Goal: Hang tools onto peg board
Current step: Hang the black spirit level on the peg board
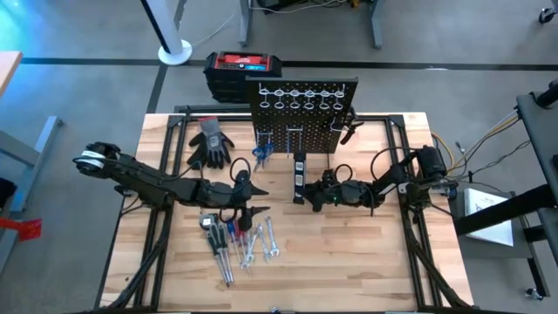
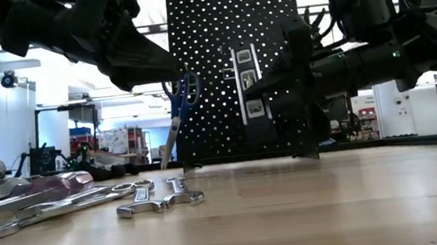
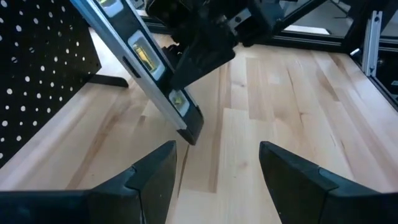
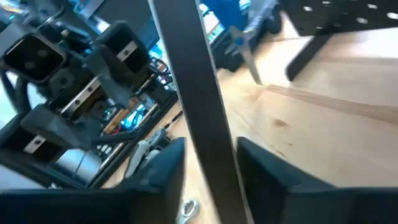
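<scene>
At table centre, the right gripper (image 1: 302,194) is clamping the black level bar (image 1: 298,177), fingers closed on either side of the bar in the right wrist view (image 4: 198,118). The level is held on end just in front of the peg board (image 1: 302,113), its lower end above the wood (image 3: 189,127). In the low view it is showing three vials (image 2: 247,78).

The left gripper (image 1: 251,199) is sitting just left of the level, over the tool pile, fingers spread wide apart (image 3: 158,177) and gripping nothing.

One peg board is standing upright at the back of the table (image 2: 237,64), with a row of silver ring hooks (image 1: 301,92) along its top edge; the exact count is unclear. One pair of blue-handled scissors (image 2: 178,106) is hanging on the board's left side, blades pointing down.

On the table front-left, screwdrivers (image 1: 222,242) with red and blue handles are lying bunched together, too overlapped to count surely. Wrenches (image 1: 263,244) are lying beside them; the low view is showing two small ones (image 2: 160,199) plus longer ones (image 2: 46,210) farther left.

One pair of work gloves (image 1: 209,142) is lying left of the board. One red-topped black box (image 1: 241,71) is sitting behind the table.
</scene>
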